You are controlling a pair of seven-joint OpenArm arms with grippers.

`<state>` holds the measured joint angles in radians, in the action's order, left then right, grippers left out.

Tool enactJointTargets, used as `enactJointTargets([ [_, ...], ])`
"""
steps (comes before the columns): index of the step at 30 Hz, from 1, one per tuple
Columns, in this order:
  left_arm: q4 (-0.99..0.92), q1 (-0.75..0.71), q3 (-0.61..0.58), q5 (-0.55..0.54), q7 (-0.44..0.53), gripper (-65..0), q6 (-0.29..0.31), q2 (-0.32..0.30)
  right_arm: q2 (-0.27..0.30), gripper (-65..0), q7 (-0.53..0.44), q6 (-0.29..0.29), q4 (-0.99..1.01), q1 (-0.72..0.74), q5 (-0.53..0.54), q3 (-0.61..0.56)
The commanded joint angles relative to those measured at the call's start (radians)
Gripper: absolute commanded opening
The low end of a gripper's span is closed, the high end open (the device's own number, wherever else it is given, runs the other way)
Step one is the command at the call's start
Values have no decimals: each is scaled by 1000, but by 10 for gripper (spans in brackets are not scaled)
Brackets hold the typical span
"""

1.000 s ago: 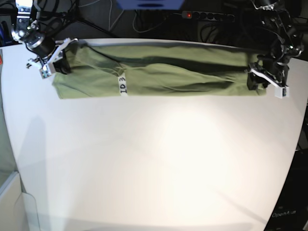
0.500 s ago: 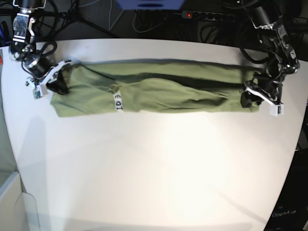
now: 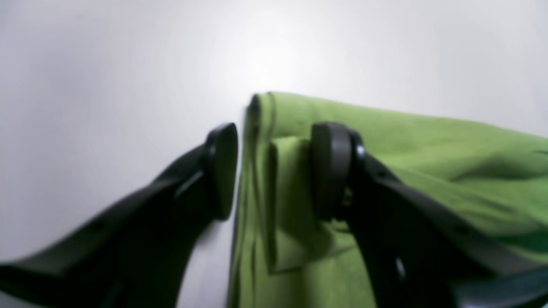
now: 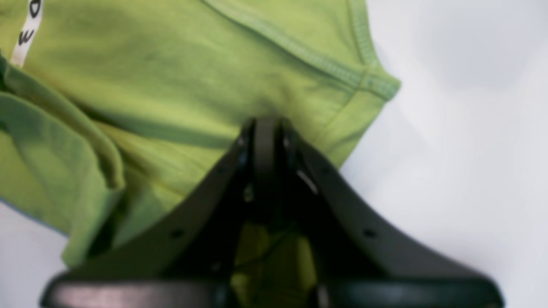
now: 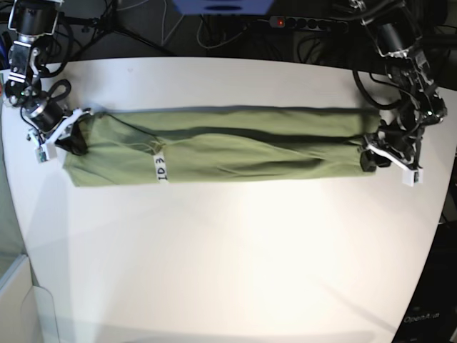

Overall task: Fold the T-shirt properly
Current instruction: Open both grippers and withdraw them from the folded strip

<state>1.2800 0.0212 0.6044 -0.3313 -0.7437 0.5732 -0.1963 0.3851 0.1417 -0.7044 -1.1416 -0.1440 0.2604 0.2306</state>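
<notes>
The green T-shirt (image 5: 243,146) lies across the far half of the white table as one long narrow folded strip, its white label (image 5: 160,169) facing up left of the middle. At the strip's left end my right gripper (image 5: 71,139) is shut on the T-shirt; in the right wrist view the fingertips (image 4: 265,124) meet on the fabric (image 4: 171,77) near a stitched hem corner. At the other end my left gripper (image 5: 368,158) is open. Its jaws (image 3: 276,171) straddle the folded edge of the cloth (image 3: 428,141), one finger on the bare table and one on the fabric.
Bare white table (image 5: 228,271) stretches from the strip to the front edge. Behind the table run a power strip (image 5: 307,23) and cables. The table's curved right edge (image 5: 435,236) drops off just past the left arm. A pale bin (image 5: 14,293) stands at the lower left.
Both grippers have come toward the table's front, bringing the T-shirt with them. The strip now lies straighter and flatter, and its left end has shifted further left.
</notes>
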Motion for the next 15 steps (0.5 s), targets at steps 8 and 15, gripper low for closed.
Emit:
enactJointTargets([
  [8,102,35,28,-56,-47,-381,12,-13,13,-635,62,29,5,-10,-54,2],
  [15,249,-5,251,-131,-179,-381,15,-30,13,-635,62,29,-2,-15,-54,8],
])
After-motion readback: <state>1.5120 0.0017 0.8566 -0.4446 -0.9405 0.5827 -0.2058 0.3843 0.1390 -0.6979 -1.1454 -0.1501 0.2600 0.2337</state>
